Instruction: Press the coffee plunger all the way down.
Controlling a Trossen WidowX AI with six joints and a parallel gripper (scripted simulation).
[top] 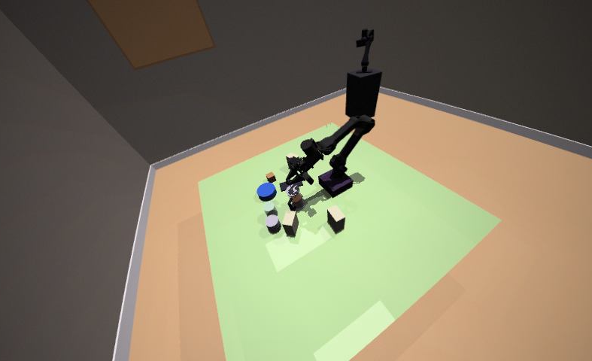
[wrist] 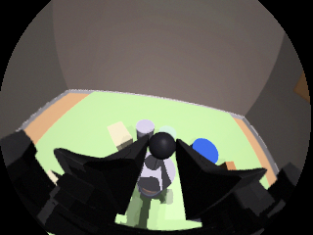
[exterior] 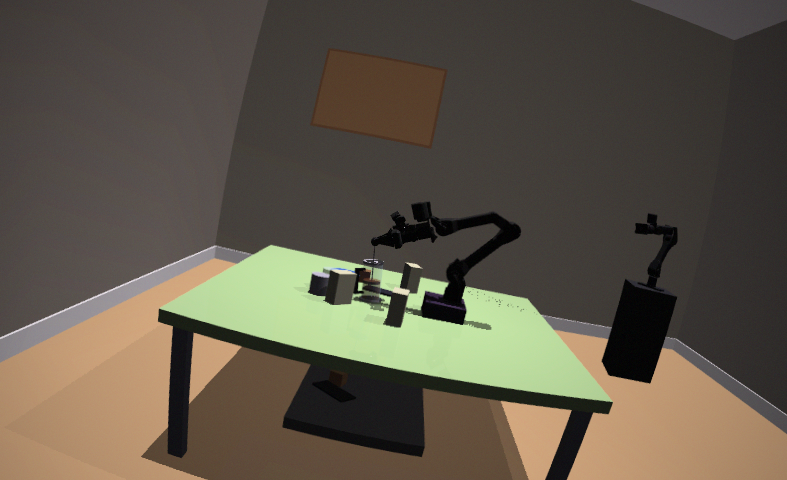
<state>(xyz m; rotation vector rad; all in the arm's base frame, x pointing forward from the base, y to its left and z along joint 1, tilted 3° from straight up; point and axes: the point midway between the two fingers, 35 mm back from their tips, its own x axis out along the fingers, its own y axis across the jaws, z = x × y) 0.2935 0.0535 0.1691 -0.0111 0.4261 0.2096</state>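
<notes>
One black arm is reaching from its base (exterior: 443,308) over the green table (exterior: 302,342), and its gripper (wrist: 160,149) is clamping the black knob (wrist: 160,145) of the coffee plunger. In the wrist view both fingers are pressing the knob from either side, with nothing showing between them and it. The coffee press (exterior: 373,276) is standing upright on the table, near the middle of the clutter and just in front of the arm base. In the exterior view its thin plunger rod (exterior: 374,252) is sticking up above the lid to the knob, so the plunger is sitting raised, not fully down.

Counting the rest:
- Three tan blocks are standing upright: one (exterior: 410,276) behind the press, one (exterior: 396,306) in front by the base, and one larger (exterior: 340,286) to the left.
- One blue disc (top: 266,190) is lying beside the press.
- One small orange cube (top: 270,177) is sitting behind the disc.
- Two pale cylinders are standing in a row in front of the disc, one greenish (top: 269,207) and one lavender (top: 272,222).

One brown board (exterior: 379,97) is hanging on the wall. A second black arm on a black pedestal (exterior: 640,333) is standing off the table, well apart from it. Under the table one dark slab (exterior: 355,410) is lying on the floor with a small brown piece on it, too small to identify.
</notes>
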